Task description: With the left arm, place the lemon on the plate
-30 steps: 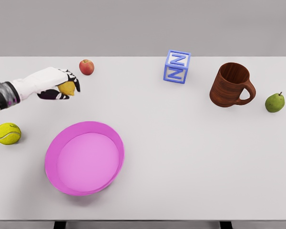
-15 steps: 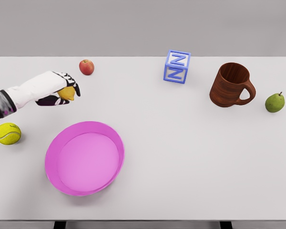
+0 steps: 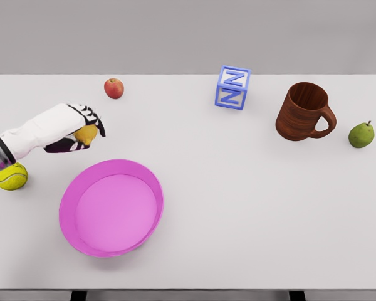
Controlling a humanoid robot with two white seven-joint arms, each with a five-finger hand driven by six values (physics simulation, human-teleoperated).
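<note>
The yellow lemon [image 3: 86,133] is held in my left hand [image 3: 81,130], whose fingers are curled around it above the table at the left. The pink plate [image 3: 111,207] lies below and slightly right of the hand, its far rim a short way from the lemon. My left arm comes in from the left edge. The right arm does not show.
A tennis ball [image 3: 10,176] lies by the left edge, partly under my forearm. A red apple [image 3: 114,88] sits at the back left, a blue letter block [image 3: 232,87] at the back middle, a brown mug [image 3: 304,112] and a green pear [image 3: 361,135] at the right.
My left hand has carried the lemon toward me and slightly left-down in the picture, away from the apple and closer to the plate's far rim.
</note>
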